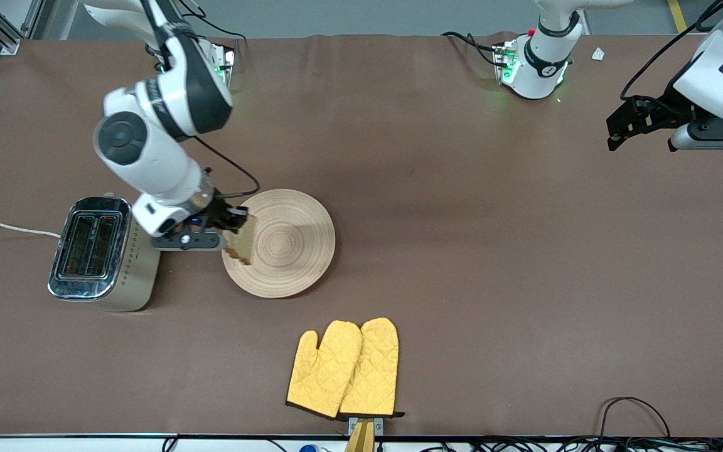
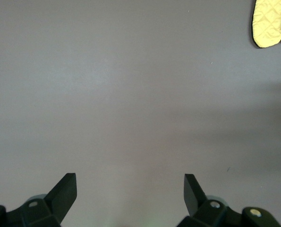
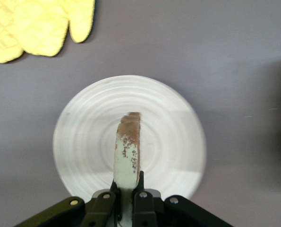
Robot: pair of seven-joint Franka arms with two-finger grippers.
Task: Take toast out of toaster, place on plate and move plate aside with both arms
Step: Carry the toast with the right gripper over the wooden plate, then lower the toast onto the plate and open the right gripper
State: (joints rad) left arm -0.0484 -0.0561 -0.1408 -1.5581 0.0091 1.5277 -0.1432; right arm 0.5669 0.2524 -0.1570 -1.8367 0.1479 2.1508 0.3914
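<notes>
I see the right gripper (image 1: pixel 234 227) clamped on the toast (image 1: pixel 242 243) by one edge, over the plate (image 1: pixel 286 251) rim; light, stiff, crumbly, I judge; left gripper (image 2: pixel 130 189) spread, waiting.

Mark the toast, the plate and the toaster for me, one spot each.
toast (image 1: pixel 241 245), front view, on its speckled face below the right claw.
plate (image 1: pixel 302 242), front view, on bare ringed surface near its centre.
toaster (image 1: pixel 88 246), front view, on the chrome top between the slots.
</notes>
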